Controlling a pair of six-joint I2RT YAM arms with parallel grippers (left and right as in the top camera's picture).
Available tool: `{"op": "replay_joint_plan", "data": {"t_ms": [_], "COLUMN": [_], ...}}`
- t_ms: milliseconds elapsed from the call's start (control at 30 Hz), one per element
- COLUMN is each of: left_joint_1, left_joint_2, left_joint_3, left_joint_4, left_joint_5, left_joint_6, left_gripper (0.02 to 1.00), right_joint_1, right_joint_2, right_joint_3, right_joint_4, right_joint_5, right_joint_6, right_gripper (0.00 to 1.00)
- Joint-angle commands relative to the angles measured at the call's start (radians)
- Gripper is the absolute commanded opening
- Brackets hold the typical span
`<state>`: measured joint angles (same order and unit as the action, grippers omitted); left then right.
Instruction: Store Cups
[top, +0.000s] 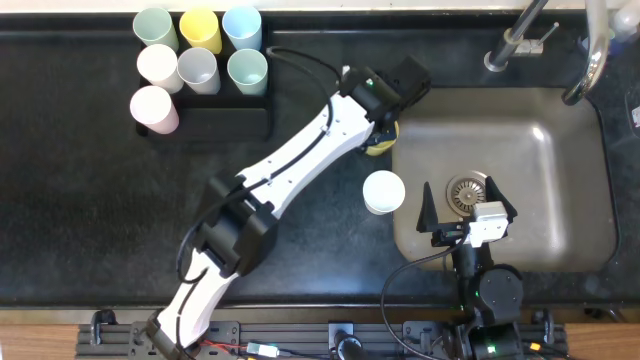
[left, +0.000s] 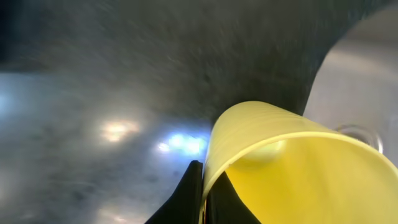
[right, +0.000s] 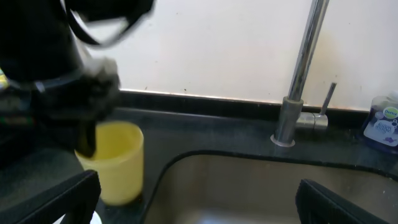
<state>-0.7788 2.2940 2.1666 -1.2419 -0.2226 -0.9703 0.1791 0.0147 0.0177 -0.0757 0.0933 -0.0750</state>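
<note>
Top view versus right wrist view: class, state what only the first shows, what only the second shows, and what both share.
Top view alone: seven stored cups in a black tray, and the drain. Right wrist view alone: the pale wall behind the tap. Both: the yellow cup, the tap and the sink basin.
</note>
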Motion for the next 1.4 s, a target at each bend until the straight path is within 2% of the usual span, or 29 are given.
{"op": "replay_joint_plan", "data": {"t_ms": [33, 300, 467, 567, 833, 1033, 1400], "left_joint_1": [0.095, 0.299, 0.39, 0.434, 0.561, 0.63, 0.649], "left_joint_2": [-0.212, -0.375, -0.404, -0.404, -0.404, -0.402, -0.336], "left_joint_3": [0.021, 0.0, -0.006, -0.017, -0.228, -0.389, -0.401], "left_joint_4": [-0.061, -0.237, -0.394, -0.45, -0.364, -0.157, -0.12], "left_joint_5": [-0.177, -0.307, -0.29, -0.243, -0.072, -0.019, 0.006], "left_joint_6": [-0.117, -0.486, -0.728, -0.791, -0.845, -0.833, -0.808], "left_gripper": [0.036, 0.036, 0.036, 0.038, 0.036, 0.036, 0.036], "right_joint_1": [0.003, 0.003, 0.003, 0.003, 0.003, 0.003, 0.003], "right_joint_2": [-0.01, -0.01, -0.01, -0.01, -0.01, -0.01, -0.01], "right_joint_3": [-0.013, -0.013, -0.013, -0.013, -0.013, -0.013, -0.013], "right_joint_4": [0.005, 0.005, 0.005, 0.005, 0.005, 0.005, 0.005], "right_joint_5": [0.004, 0.004, 0.004, 0.004, 0.004, 0.004, 0.004], "right_joint_6": [0.0, 0.0, 0.0, 0.0, 0.0, 0.0, 0.0], "right_gripper": [0.998, 0.996, 0.998, 0.998, 0.998, 0.996, 0.998]}}
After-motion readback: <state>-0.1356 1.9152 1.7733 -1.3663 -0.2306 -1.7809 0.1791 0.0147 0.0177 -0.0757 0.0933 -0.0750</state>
